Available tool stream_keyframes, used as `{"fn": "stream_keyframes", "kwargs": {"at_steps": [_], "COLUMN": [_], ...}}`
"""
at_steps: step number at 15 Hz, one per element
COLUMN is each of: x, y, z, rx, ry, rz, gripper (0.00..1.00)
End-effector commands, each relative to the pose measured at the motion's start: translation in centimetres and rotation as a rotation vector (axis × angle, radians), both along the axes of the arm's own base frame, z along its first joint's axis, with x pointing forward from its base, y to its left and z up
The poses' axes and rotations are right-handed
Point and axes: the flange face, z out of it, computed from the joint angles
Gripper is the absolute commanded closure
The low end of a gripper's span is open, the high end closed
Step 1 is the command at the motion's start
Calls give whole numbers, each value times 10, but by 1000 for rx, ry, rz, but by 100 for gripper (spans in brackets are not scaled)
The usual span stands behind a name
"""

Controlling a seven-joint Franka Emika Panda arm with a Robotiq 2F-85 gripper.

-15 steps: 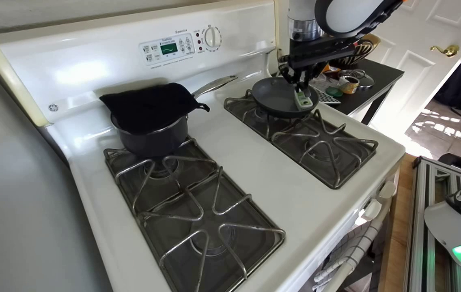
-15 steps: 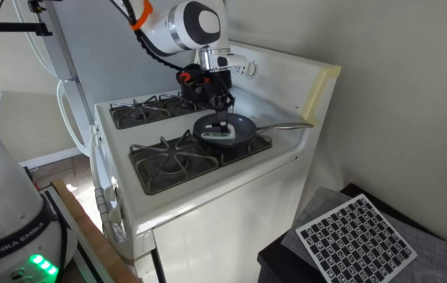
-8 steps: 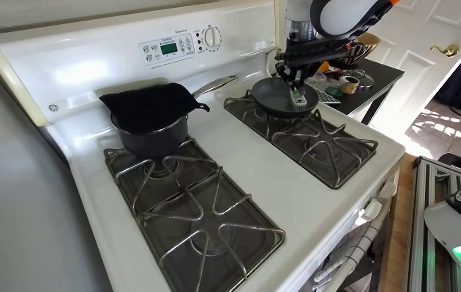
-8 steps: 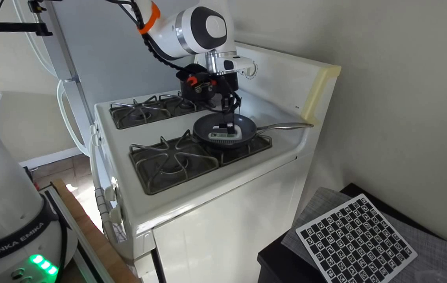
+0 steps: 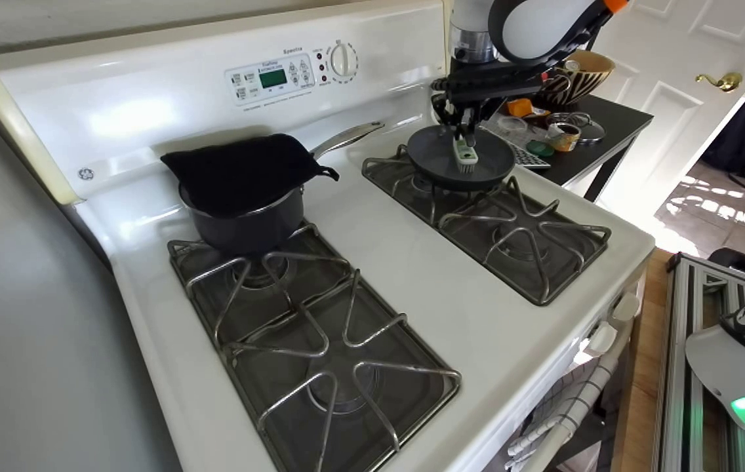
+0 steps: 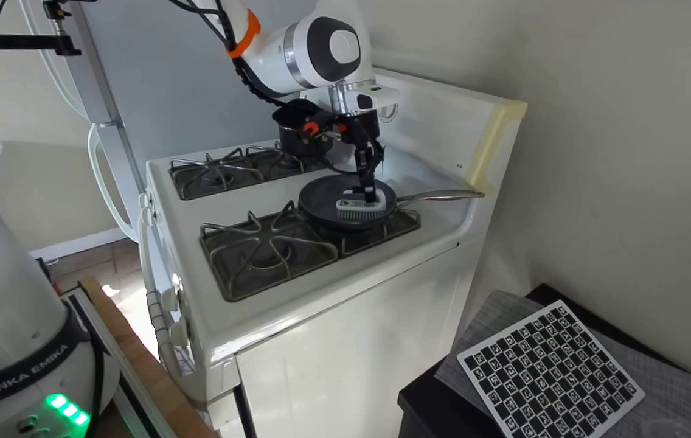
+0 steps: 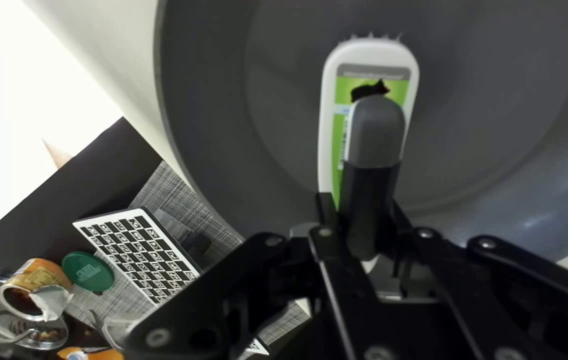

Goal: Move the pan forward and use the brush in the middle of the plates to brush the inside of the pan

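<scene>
plainly, your black two-fingered claw [image 5: 464,137] is closed to a narrow gap, with the grip of a small, oblong, white-and-green brush [image 6: 360,207] clasped between its fingers. in the wrist view you see one grey-tipped finger [image 7: 378,132] lying over the brush's green label and hiding part of it; the second finger cannot be made out there. the brush is held inside a shallow, round, dark-grey pan [image 6: 324,193], within its rim in both exterior views, its pale bristles [image 6: 354,215] directed downward; whether their tips meet the pan floor is too small for you to tell. the pan rests on a rear cooking plate [image 5: 405,185], black wire over a dark well, of the white enamelled stove [image 5: 438,295], and its long metal handle [image 6: 443,195] points toward the upright back panel [image 6: 443,115]. on the opposite rear plate, well apart from your claw, stands a deep black pot [image 5: 248,226] draped with a black cloth [image 5: 235,174]; in an exterior view the arm's black cabling [image 6: 248,78] partly crosses your sight of it. beside the stove, a black table [image 5: 622,117] carries a black-and-white patterned board [image 6: 552,377], a round green lid [image 7: 88,271] and an orange-and-yellow labelled container [image 7: 44,275], all beyond the pan's rim.
</scene>
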Motion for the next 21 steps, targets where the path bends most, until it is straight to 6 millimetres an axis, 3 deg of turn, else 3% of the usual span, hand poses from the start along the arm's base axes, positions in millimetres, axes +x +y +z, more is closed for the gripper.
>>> {"fn": "stream_keyframes", "kwargs": {"at_steps": [1, 7, 13, 21], "x": [15, 23, 15, -4], "y": [13, 42, 68, 56], "z": [-13, -14, -11, -11], "rx": [14, 59, 87, -30], "ry": [-41, -54, 18, 203], "rz": [0, 42, 115, 107], "gripper": [96, 96, 96, 96]}}
